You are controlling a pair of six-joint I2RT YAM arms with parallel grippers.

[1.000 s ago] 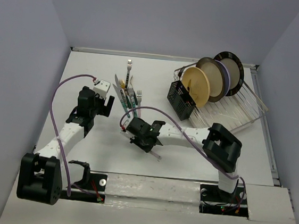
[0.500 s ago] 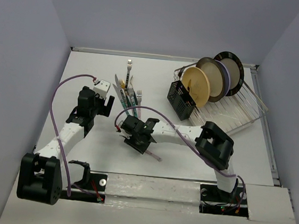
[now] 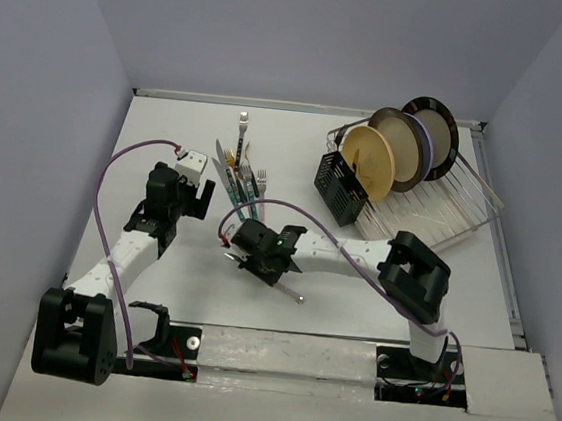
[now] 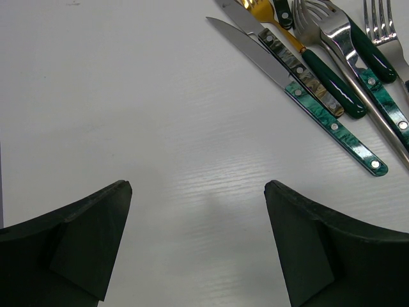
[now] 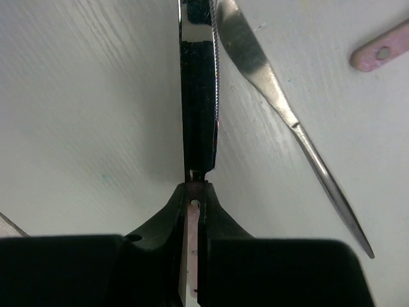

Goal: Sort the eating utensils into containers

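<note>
Pinched in my right gripper [image 5: 195,190] is a pink-handled knife [image 5: 199,96], its blade on edge, left of the black perforated caddy [image 3: 340,189] and nearer my base. Just beside it an all-silver knife [image 5: 281,109] lies flat, and another pinkish handle end [image 5: 381,54] shows close by. Farther left of the caddy, well apart from it, the heap of forks and knives [image 3: 239,176] lies roughly parallel: a marbled-green knife [image 4: 332,125], a dark green handle [image 4: 333,83], a gold piece [image 4: 265,14] and a silver fork [image 4: 332,35]. The caddy stands upright.
</note>
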